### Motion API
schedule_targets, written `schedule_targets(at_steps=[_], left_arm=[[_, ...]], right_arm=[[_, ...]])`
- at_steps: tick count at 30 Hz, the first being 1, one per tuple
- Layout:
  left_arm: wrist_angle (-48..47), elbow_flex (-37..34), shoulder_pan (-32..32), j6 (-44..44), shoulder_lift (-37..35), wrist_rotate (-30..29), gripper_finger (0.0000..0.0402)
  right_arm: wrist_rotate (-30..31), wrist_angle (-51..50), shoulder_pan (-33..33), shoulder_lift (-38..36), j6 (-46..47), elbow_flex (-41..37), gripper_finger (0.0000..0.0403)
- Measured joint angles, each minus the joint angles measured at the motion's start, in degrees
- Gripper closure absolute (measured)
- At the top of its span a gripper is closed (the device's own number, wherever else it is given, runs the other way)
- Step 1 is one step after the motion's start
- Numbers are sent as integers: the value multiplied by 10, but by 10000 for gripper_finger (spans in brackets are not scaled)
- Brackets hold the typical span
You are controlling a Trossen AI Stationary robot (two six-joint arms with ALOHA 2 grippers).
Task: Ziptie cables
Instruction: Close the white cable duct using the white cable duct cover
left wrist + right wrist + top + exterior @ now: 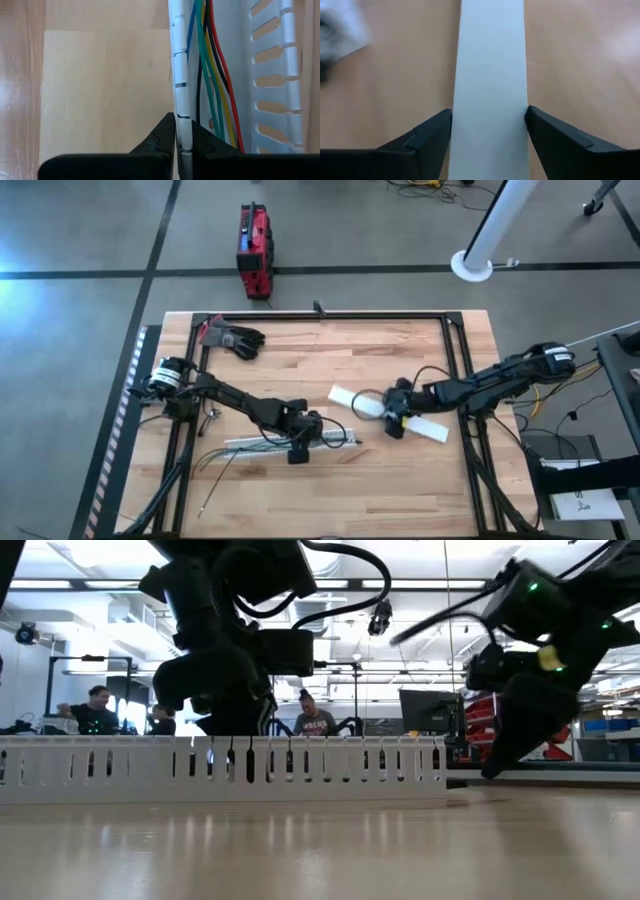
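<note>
A long white slotted channel (290, 442) lies on the wooden table near its front. The cables (212, 75), green, yellow, red, black and blue, run along inside it, and their loose ends (215, 465) trail off toward the table's left. My left gripper (182, 131) (300, 438) is shut on one of the channel's side walls. A flat white lid (420, 425) lies slantwise at the table's middle right. My right gripper (490, 117) (392, 418) reaches down over it, its fingers against the lid's two long edges. My left gripper pinches the channel's slotted side wall (183, 120) between its two fingers, one finger inside the channel beside the cables and one outside. The fingers come from above. The channel rests on the table. My right gripper has the flat lid between its two fingers, one on each long edge (522, 107), lying across the strip. The fingers slant down from the table's right. Whether the lid is lifted or lying on the table, I cannot tell.
A black and red glove (232, 337) lies at the far left corner. Black frame rails (330, 315) run along the table's far, left and right sides. On the floor beyond stand a red case (255, 250) and a white pole base (472, 265). People sit in the room behind.
</note>
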Motion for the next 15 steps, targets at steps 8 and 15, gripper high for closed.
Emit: schedule_targets(at_steps=[8,15], left_arm=[[1,0,-5,-3,0,39,399],[-22,0,-40,-13,-4,74,400]], right_arm=[[65,73,62,1,-81,-1,130],[56,280,61,57,-134,-5,97]])
